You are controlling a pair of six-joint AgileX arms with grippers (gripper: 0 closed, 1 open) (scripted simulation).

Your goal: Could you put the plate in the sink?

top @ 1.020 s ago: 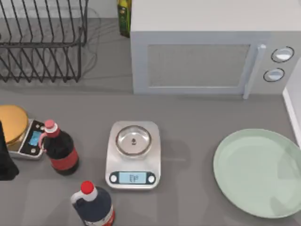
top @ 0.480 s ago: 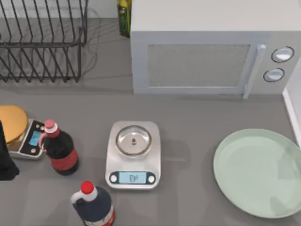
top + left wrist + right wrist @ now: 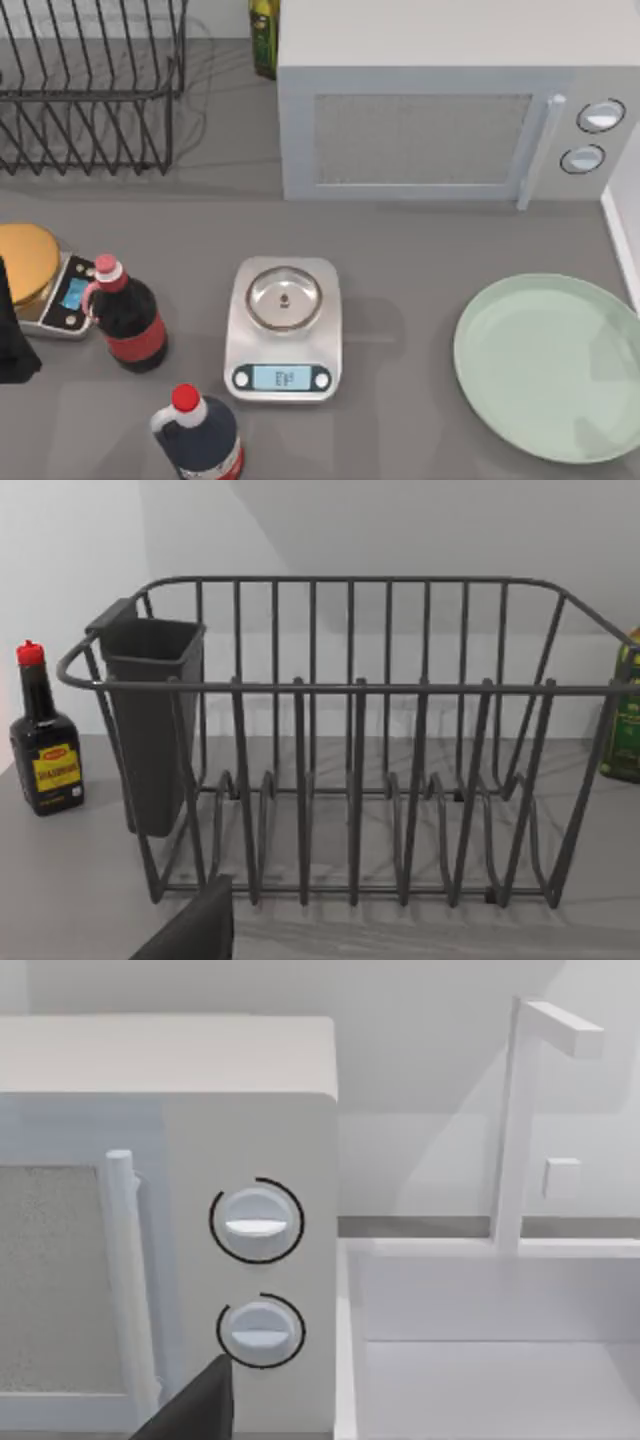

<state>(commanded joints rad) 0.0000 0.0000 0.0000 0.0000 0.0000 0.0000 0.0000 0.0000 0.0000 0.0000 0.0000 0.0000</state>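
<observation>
Left gripper: one dark finger showed in the left wrist view, facing the rack; whether the jaws were released or clenched could not be told.
Left arm: a dark mass at the worktop's left edge, parked beside the gold-topped scale.
Right gripper: one dark finger showed in the right wrist view, facing the microwave knobs and the sink; jaw state could not be told.
Plate: flat on the worktop near its right edge, toward the front-right corner, untouched.
Sink: its white rim ran along the worktop's right edge, just beside the plate; the basin lay past it, with a white tap behind.
Step in hand: judged as the approach to the plate; no grasp had been made.
Method: the right arm is the nearer one. A rim grasp is advised, since the plate lies flat and wide. Lift the rim clear before moving over the sink rim.
Risk: a shallow rim may slip from the fingers; the microwave stands behind the plate.
Worktop: plain grey, matt.
Centre: a steel scale.
Front-left: two dark bottles with red caps.
Back-left corner: the wire rack, a grey cup on its end, a small sauce bottle beside it.
Back edge: a green bottle left of the microwave.
Room: plain white wall behind.
</observation>
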